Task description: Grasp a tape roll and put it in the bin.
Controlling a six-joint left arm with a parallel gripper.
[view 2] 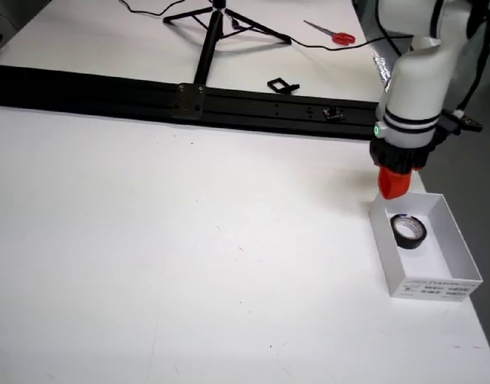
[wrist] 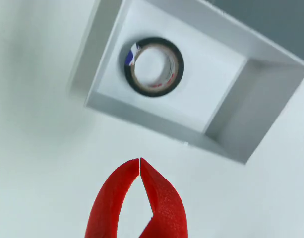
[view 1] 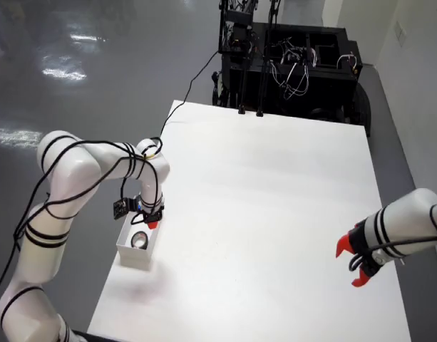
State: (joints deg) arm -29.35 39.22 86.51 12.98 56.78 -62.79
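A black tape roll [wrist: 153,66] with a tan core lies flat on the floor of the white bin [wrist: 261,114]. It also shows in the table view [view 2: 408,230] inside the bin [view 2: 436,285] and in the overhead view [view 1: 139,239]. My red gripper [wrist: 140,161] is shut and empty, its tips touching, just outside the bin's wall. In the table view the gripper [view 2: 395,189] hangs over the bin's far edge. In the overhead view the gripper [view 1: 152,223] is at the bin's [view 1: 130,256] far end.
The bin stands near the white table's edge [view 2: 484,336]. A black rail [view 2: 189,102] and tripod [view 2: 217,20] lie behind. A second arm with a red gripper [view 1: 352,263] rests at the right in the overhead view.
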